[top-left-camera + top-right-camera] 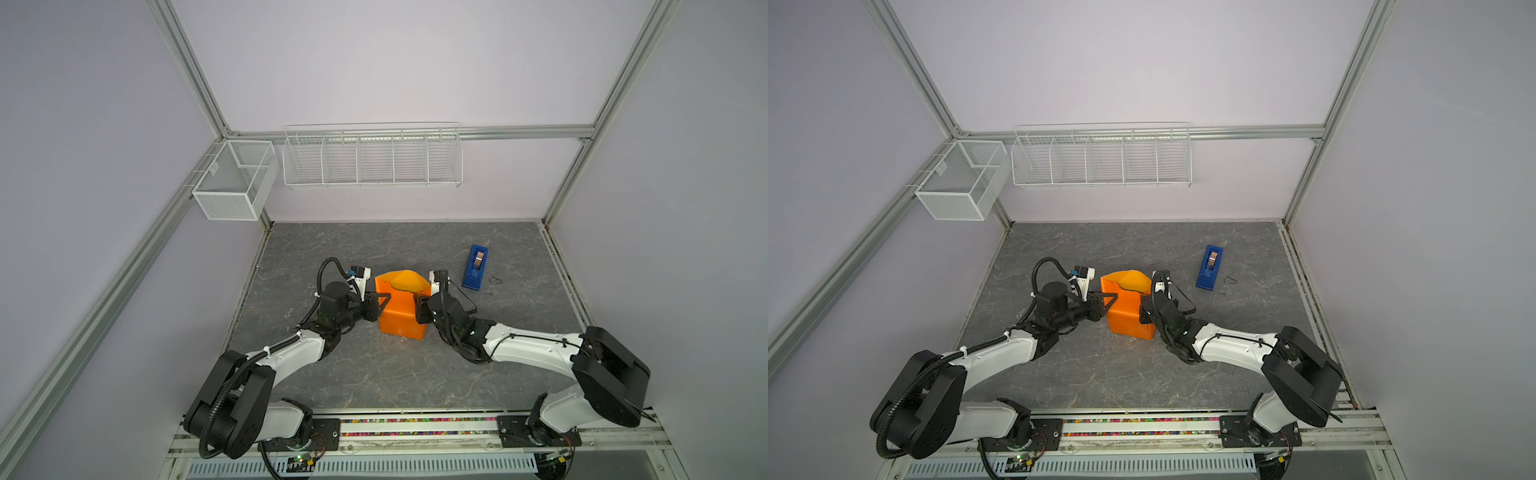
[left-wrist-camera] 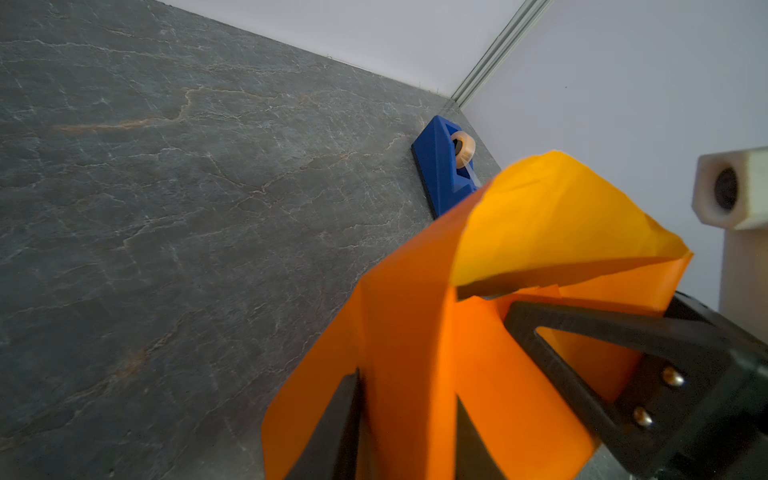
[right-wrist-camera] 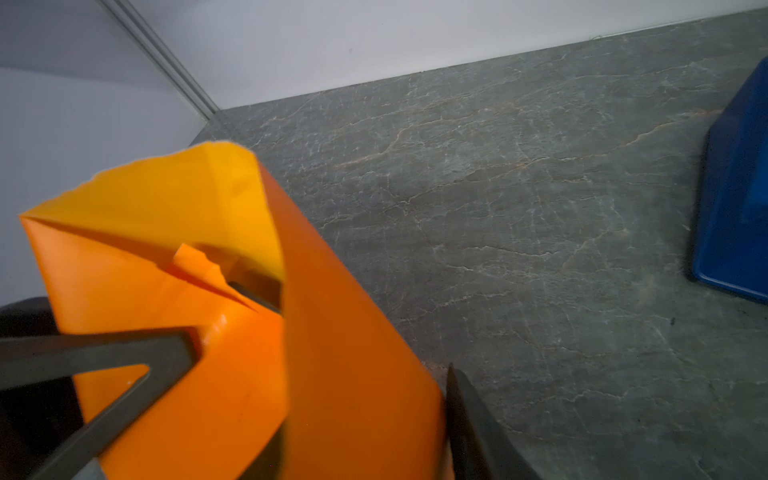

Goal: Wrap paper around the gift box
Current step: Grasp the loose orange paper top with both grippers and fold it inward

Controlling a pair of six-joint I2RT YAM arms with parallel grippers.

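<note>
Paper point(image 1: 401, 311) standing mid-table point(image 1: 374, 374) as an upright orange sleeve, top flaps gaping; box not visible. Flanked on the left by left end effector point(image 1: 384, 306) and on the right by right end effector point(image 1: 419, 309), each part-open astride a paper fold; actual grip impossible to tell. Tape dispenser point(image 1: 475, 267) far right, apart.

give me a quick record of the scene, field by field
paper: orange, folded up into a tall open-ended shell on the table
box: hidden, seen in no view
left gripper: at the paper's left side, jaws astride a fold, grip unclear
right gripper: at its right side, jaws astride the wall, grip unclear
tape dispenser: blue, right of the paper, apart from it
</note>
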